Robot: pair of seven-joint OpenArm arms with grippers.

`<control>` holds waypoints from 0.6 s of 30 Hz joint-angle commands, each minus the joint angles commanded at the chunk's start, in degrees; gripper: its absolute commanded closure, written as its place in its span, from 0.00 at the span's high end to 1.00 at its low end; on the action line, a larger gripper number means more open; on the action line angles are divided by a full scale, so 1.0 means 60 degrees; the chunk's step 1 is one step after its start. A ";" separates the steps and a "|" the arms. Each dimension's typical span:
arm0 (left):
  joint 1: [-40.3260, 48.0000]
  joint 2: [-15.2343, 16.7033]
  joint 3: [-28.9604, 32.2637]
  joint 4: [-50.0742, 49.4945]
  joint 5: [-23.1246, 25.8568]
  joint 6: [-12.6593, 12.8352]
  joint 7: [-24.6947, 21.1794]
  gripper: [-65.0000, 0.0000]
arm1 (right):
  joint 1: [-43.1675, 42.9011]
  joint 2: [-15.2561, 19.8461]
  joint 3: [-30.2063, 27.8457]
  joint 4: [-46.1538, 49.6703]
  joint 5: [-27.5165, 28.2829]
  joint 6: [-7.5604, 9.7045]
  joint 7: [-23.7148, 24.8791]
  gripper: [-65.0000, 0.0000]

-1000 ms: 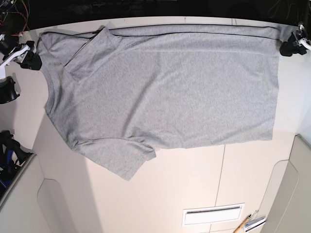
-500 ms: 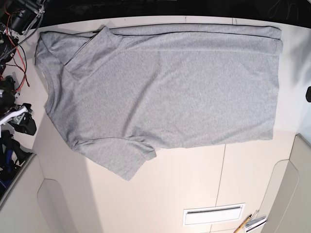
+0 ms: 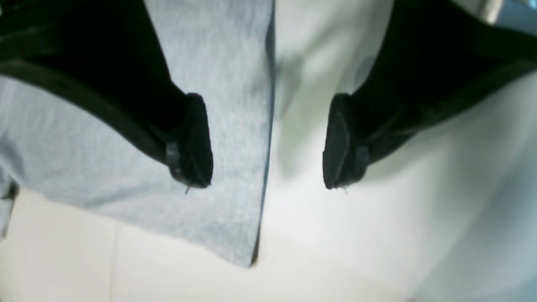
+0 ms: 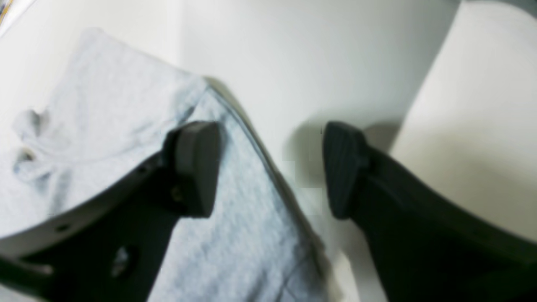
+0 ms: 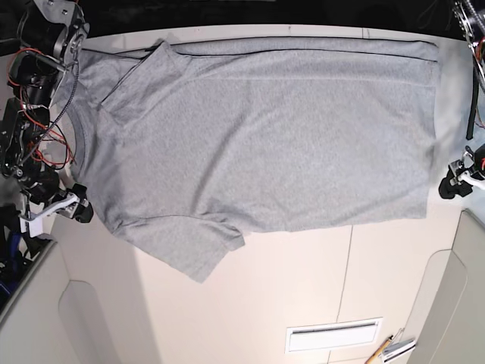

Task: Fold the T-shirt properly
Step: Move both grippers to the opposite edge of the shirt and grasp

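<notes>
Nearest the viewer, at the bottom of the base view, a white rectangular holder [image 5: 333, 335] lay right of centre, with a pencil [image 5: 380, 349] in the lower right corner beside it.

Beyond them, the grey T-shirt [image 5: 280, 144] spread sideways across the middle and upper frame. One flap, which looked like a sleeve [image 5: 178, 241], pointed down toward the lower left, and a long folded band ran along the far edge.

Your right gripper [image 4: 272, 170] was at the left of the frame, by the shirt's left edge. In its wrist view the fingers stood wide apart with nothing between them gripped; one was over cloth, the other over bare table [image 4: 268, 54]. Your left gripper [image 3: 267, 140] was at the right of the frame, near the lower right corner of the shirt. Its fingers were also widely parted, holding nothing, on either side of the cloth's edge.

The step in hand seemed to be taking the near edge for another fold. You would have done well to line up both pincers near matching corners, lower them until the cloth sat between the fingertips, and close on all the layers you wanted. Lifting both sides together, gently taut, would have limited skewing; the loose flap risked bunching unless tucked in first.
</notes>
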 joint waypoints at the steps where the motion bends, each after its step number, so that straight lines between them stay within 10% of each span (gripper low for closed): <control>1: -0.0273 0.0000 0.0193 -0.0404 0.0062 0.0000 -0.0109 0.69 | 0.0000 0.0000 0.0000 0.0000 -0.0018 0.0000 -0.0004 0.59; 18: -0.1366 0.1326 0.1326 -0.2415 0.1031 0.0000 -0.0841 0.69 | -0.0004 -0.0007 0.0000 -0.0841 -0.0127 0.0000 0.0138 0.59</control>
